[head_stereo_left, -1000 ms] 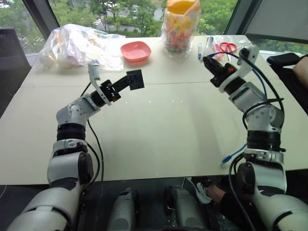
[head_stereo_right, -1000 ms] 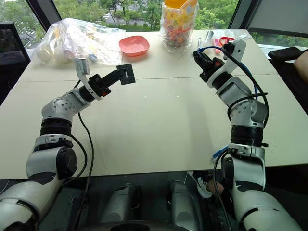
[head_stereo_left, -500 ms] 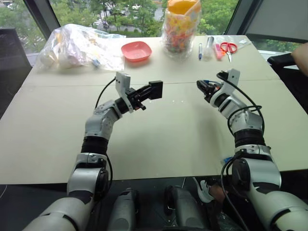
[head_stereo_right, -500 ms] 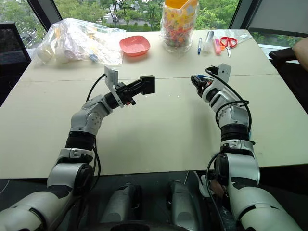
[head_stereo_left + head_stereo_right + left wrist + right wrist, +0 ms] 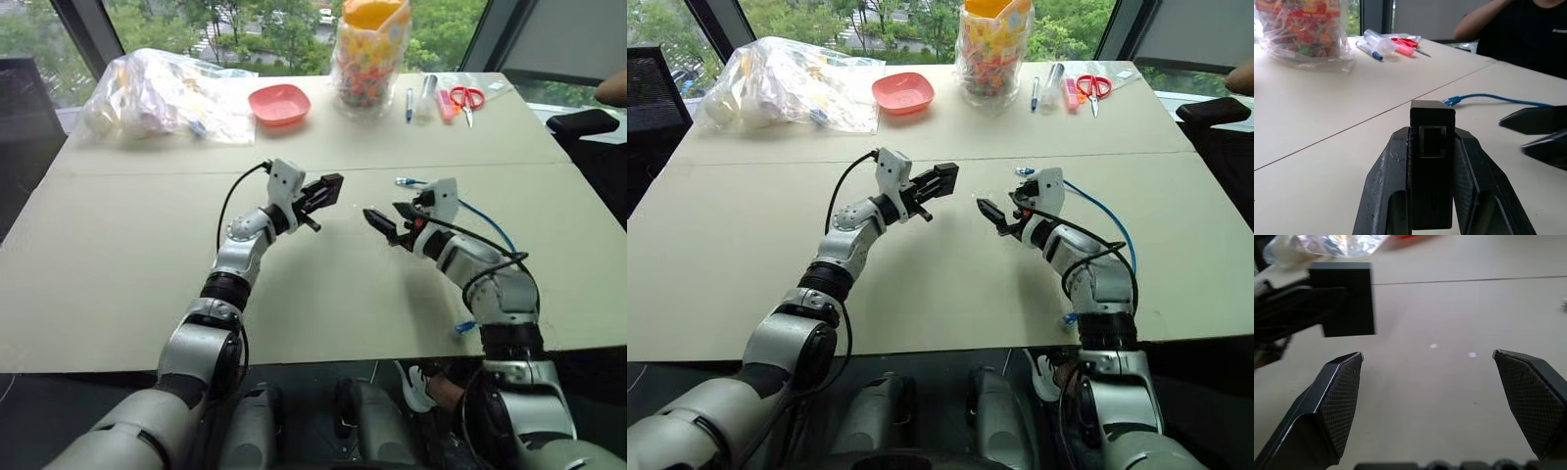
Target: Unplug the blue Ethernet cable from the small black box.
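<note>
Left eye view: at the far left of the pale bench a crumpled clear plastic bag is seen, and just beside it a pink dish. Nearer the middle, the left pincer is held above the bench top, pressed together on the small black box; in the left wrist view the box is gripped between the two fingers with its empty socket turned toward the camera. Across a small gap, the right pincer is pointed at the box with its fingers spread wide and nothing between them; in the right wrist view both fingers are seen well apart, with the box ahead of them.

Behind the right pincer the blue Ethernet cable is laid on the bench, one plug end free and apart from the box, the cord running off toward the near right edge. At the far side of the bench a bag of colourful sweets is stood, and to its right a pen and red scissors are laid.
</note>
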Controlling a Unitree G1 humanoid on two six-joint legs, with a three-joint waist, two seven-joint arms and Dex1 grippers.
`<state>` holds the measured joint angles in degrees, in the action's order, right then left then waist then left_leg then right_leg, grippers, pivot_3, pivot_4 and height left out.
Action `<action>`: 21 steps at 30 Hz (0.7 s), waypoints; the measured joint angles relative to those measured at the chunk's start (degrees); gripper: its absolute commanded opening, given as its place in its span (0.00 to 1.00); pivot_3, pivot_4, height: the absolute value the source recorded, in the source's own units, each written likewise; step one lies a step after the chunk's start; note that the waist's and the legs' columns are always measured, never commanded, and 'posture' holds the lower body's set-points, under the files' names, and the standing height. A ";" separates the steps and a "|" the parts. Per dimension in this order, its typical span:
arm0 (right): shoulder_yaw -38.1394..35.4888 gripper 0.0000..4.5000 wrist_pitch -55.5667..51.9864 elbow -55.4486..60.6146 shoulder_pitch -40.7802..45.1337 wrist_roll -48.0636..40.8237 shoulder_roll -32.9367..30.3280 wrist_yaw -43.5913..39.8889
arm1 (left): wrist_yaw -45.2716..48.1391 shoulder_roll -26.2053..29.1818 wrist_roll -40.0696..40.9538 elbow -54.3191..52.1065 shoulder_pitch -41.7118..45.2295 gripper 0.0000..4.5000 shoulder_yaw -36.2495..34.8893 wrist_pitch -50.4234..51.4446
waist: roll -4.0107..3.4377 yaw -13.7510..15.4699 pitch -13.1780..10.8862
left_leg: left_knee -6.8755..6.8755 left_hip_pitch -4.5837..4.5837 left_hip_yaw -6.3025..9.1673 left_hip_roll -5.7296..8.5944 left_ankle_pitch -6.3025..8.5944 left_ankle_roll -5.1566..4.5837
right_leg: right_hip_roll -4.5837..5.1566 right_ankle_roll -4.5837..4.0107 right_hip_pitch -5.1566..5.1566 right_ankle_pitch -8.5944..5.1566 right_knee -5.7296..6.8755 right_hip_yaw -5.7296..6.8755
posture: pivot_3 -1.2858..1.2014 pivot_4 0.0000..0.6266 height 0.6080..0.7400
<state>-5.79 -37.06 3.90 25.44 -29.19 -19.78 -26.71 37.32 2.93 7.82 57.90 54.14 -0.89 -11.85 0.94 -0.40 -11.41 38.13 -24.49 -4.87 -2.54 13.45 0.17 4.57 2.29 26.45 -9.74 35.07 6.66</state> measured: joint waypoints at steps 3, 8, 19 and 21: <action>-0.59 1.00 -1.08 3.79 -0.27 -0.98 0.20 1.30 | -1.81 -1.37 -1.16 7.12 2.73 0.50 -0.15 -2.88 | 0.01 -0.14 0.00 | 0.00 0.00 0.01 -0.03 0.00 0.00 | 0.03 0.00 0.00 0.00 -0.03 0.03 | 0.52 0.24 1.00; -2.64 1.00 -1.41 3.81 -0.28 -0.97 0.16 3.17 | -1.04 -1.55 -1.66 11.08 4.25 0.90 -0.39 -4.57 | 0.01 -0.20 0.00 | -0.04 -0.01 0.00 -0.06 0.01 -0.01 | -0.01 -0.02 0.03 -0.01 -0.03 0.05 | 0.52 0.24 1.00; -4.12 1.00 -1.42 6.14 -4.41 -2.06 -3.76 -0.25 | 16.32 11.28 7.61 -24.13 -10.91 0.90 -1.63 19.26 | -0.01 -0.40 0.00 | -0.06 0.01 -0.02 -0.15 0.03 -0.04 | -0.06 -0.05 0.04 -0.01 0.00 0.01 | 0.52 0.24 1.00; -4.09 1.00 -1.55 7.92 -6.31 -2.70 -4.88 -1.64 | 17.10 15.38 10.19 -35.79 -17.50 0.90 -1.72 27.22 | -0.02 -0.35 0.00 | -0.06 0.02 -0.02 -0.15 0.03 -0.04 | -0.06 -0.05 0.03 -0.01 0.01 -0.02 | 0.52 0.24 1.00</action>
<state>-9.87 -38.61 11.82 19.12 -31.89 -24.65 -28.35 54.42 18.31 18.01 22.11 36.64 -2.62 15.37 0.92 -0.74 -11.41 38.07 -24.47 -4.89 -2.69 13.48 0.14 4.51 2.24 26.49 -9.75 35.08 6.64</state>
